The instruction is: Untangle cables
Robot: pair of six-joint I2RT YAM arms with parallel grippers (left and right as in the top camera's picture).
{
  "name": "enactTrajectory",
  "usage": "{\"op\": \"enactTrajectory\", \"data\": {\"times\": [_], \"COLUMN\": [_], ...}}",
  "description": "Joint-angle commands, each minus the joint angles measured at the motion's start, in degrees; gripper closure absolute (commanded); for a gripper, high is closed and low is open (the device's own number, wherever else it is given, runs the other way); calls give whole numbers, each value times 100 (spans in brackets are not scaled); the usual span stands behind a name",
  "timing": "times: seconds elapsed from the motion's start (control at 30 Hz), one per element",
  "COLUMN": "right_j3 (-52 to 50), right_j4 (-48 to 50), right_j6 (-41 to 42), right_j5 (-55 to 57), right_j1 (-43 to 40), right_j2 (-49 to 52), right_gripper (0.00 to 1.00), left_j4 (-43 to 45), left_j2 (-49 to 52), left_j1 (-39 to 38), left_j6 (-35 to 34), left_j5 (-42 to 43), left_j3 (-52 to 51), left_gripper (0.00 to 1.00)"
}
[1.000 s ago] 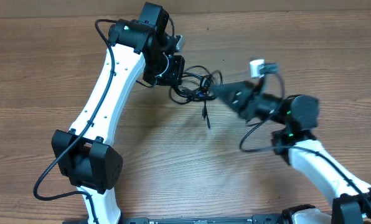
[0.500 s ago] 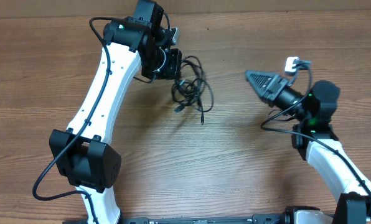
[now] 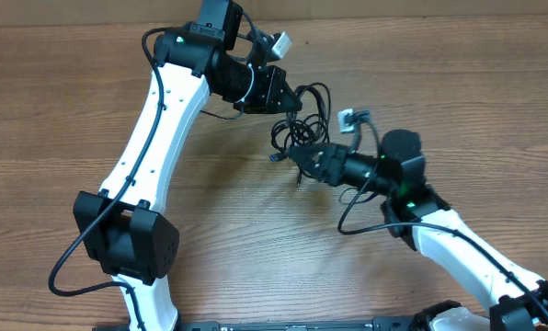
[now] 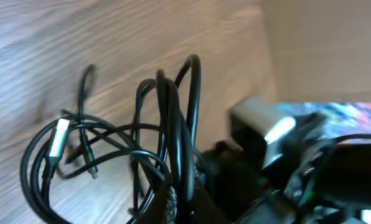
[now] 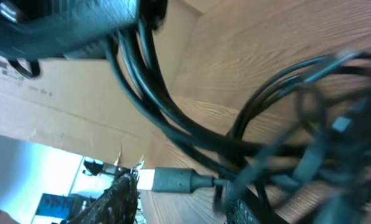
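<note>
**While the Left Claw Grips the Tangle, the Right Claw Stands Parted at Its Edge**

Where the two arms meet near the far side of the brown wooden table (image 3: pixel 210 211), the thin black flexible cables (image 3: pixel 303 118) sit as one knotted bundle of overlapping loops. It lies between the black two-finger left claw (image 3: pixel 283 90) and the black two-finger right claw (image 3: pixel 302 154).

The left claw is clenched on the cables. In its wrist view, several strands (image 4: pixel 173 118) rise together out of its closed tips and fan into tall loops. A slim silver plug (image 4: pixel 59 140) lies among the lower coils, well above the table surface.

The right claw points up and leftward at the lower edge of the bundle, its tip right against the lowest loops in the overhead view. Its wrist view is blurred, yet its ridged black fingers (image 5: pixel 120 196) stand apart, so the claw is released. A grey plug end (image 5: pixel 173 181) and a few dark strands (image 5: pixel 173 118) cross the space ahead of them. Whether any strand touches a finger cannot be told.
</note>
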Motion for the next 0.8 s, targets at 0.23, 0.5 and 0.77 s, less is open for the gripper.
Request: {"op": "enactTrajectory", "data": {"times": [0.23, 0.5, 0.77], "right_j3": [66, 66, 66], "right_j4": [601, -1158, -2511], "right_j6": [378, 1226, 1318], "right_j5": [503, 3733, 5283], "right_j1": [66, 61, -490], "right_j2": [-61, -61, -61], "right_gripper": [96, 96, 96], "left_j4": [24, 46, 9], "left_j2": [-31, -42, -52], "left_j1": [-72, -17, 361], "left_j6": [199, 551, 1550], "left_j5": [988, 1596, 4057], "left_j3": [83, 85, 87], "left_gripper": [96, 96, 96]}}
